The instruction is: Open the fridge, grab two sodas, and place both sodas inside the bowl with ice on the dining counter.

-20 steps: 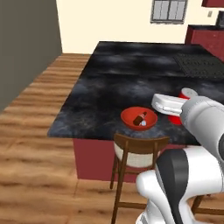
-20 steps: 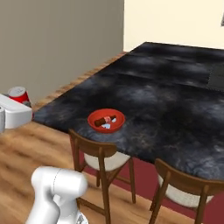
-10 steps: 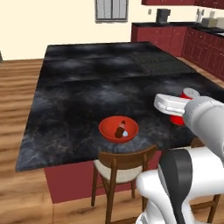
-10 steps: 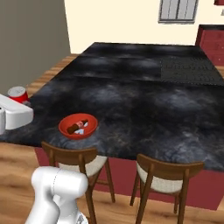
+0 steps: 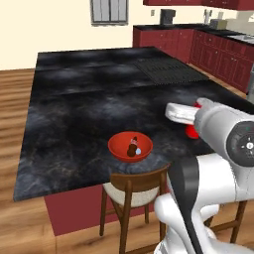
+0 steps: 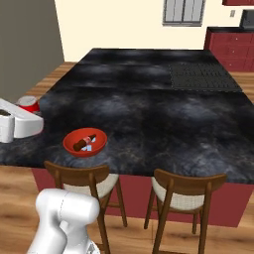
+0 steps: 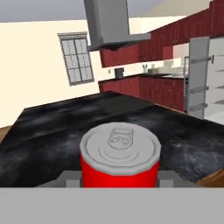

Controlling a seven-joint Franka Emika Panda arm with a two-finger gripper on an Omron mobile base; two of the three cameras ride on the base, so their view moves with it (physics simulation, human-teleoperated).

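The black marbled dining counter (image 5: 74,109) is carrying a red bowl (image 5: 130,147) near its front edge, with a cooktop (image 5: 166,69) sitting inset farther back.

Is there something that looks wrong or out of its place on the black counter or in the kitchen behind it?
Only the fridge: one door stands open, its pale shelves exposed. On the dining counter, the red bowl sits upright with the brown bottle lying among ice. The gripper holds the red can upright. Nothing spilled.

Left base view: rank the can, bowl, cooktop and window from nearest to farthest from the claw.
1. Can: held in the claw, at the right.
2. Bowl: near counter edge, left of the claw.
3. Cooktop: farther back on the counter.
4. Window: on the far wall.
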